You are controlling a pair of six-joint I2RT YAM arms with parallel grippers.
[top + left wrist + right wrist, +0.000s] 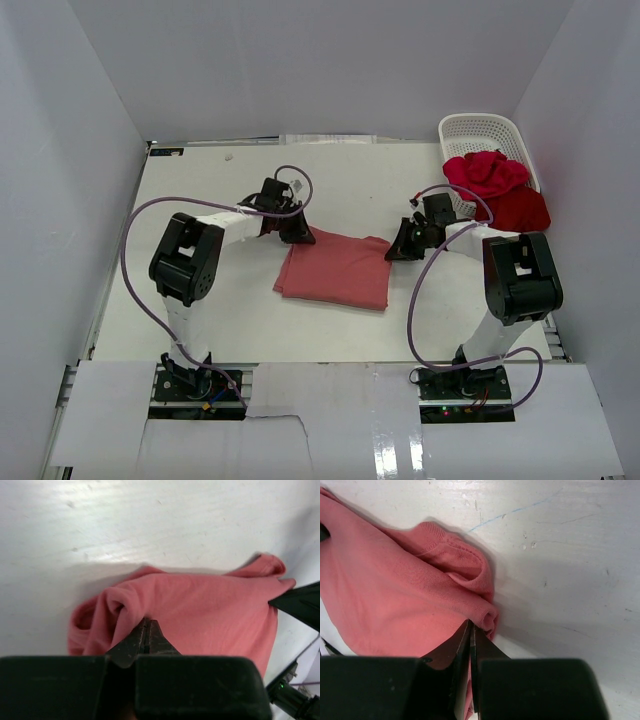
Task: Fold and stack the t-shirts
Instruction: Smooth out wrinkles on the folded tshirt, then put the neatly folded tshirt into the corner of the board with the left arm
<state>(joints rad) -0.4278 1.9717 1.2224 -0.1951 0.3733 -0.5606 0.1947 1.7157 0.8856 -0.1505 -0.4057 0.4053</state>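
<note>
A dusty salmon-red t-shirt (335,268) lies folded into a rough rectangle at the table's middle. My left gripper (298,236) is at its far left corner and my right gripper (396,248) at its far right corner. In the left wrist view the left gripper (146,622) is shut, with the salmon t-shirt (210,610) bunched up at its tips. The right wrist view shows the right gripper (471,625) shut on a rolled edge of the salmon t-shirt (385,600), with cloth between its fingers. A bright crimson t-shirt (487,173) and a darker red t-shirt (522,208) lie crumpled at the far right.
A white lattice basket (483,128) stands at the back right corner, with the crimson shirt spilling over its front rim. White walls close in the table on the left, back and right. The other arm's black finger (300,602) shows at the right of the left wrist view.
</note>
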